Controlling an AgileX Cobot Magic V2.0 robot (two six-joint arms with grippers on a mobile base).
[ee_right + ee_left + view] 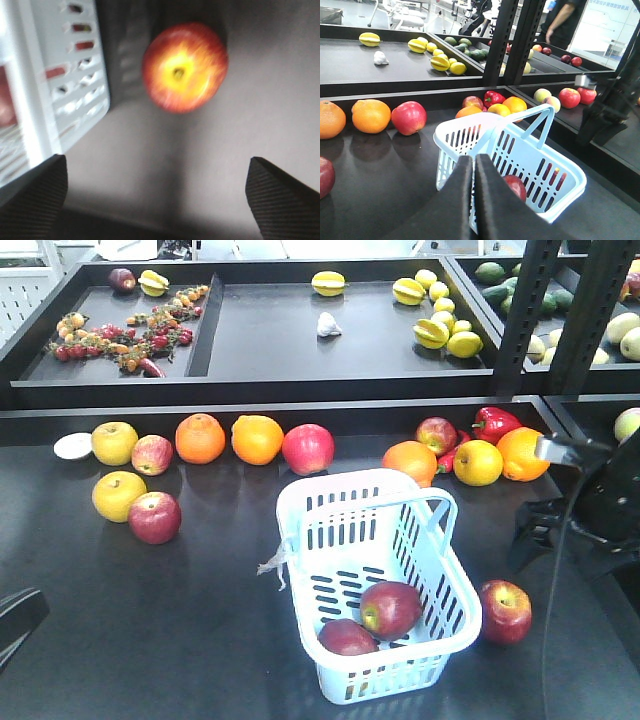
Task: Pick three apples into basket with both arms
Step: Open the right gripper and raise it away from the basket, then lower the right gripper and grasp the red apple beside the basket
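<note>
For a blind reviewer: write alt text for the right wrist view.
A red apple with a yellow top lies on the dark table, beside the pale basket at left. The right tool is open, its fingers framing the bottom corners.

Dark tabletop (200, 640), raised black display tray (260, 340) at 12 o'clock, black shelf posts (560, 310) at 2 o'clock, bright room behind

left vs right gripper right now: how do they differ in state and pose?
The black flat-fingered left gripper has its fingers pressed together, shut on nothing; the black right gripper is spread wide open. The left one points across the pale blue-white slotted plastic basket; the right one looks down on the dark red apple with a yellow stem patch lying on the black table beside the basket. Both are empty.
</note>
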